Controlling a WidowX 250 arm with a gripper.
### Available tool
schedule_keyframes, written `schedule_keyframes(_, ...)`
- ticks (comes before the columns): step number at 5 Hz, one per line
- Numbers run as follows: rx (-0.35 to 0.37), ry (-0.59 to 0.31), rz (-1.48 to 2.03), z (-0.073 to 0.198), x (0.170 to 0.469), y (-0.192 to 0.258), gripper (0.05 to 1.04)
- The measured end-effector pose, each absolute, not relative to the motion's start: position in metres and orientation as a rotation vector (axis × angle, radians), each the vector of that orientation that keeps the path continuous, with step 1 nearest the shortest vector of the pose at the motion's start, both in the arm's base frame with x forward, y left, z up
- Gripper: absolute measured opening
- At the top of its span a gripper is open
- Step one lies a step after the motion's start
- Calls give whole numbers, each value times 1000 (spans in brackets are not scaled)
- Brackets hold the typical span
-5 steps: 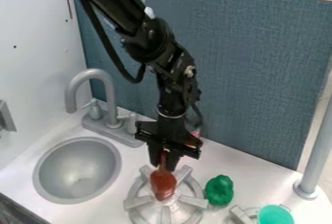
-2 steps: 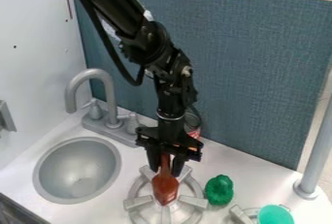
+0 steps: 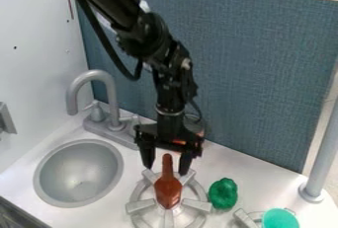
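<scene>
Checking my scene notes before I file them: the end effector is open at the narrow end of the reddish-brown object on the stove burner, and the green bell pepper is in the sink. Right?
Not quite: the camera view shows the green bell pepper on the counter beside the stove burner, not in the sink. The rest stands.

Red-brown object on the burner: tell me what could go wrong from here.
The claw is open, its fingers appearing to flank the narrow neck of the red-brown object; a sideways move could knock it.
The object rests on the burner's raised arms, so it might slip.
If pushed, it could bump the nearby green pepper.
</scene>
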State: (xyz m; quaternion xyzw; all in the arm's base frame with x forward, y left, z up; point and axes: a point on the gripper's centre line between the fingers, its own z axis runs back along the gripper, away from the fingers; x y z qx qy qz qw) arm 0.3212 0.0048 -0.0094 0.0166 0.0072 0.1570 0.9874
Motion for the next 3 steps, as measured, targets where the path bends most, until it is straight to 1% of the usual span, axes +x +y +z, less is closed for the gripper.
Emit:
schedule_keyframes(1, 58, -32, 349, 17, 324, 9, 1001)
schedule_keyframes(2, 93, -105, 360, 53, 325, 17, 1000)
schedule_keyframes(3, 116, -116, 326, 62, 330, 21, 1001)
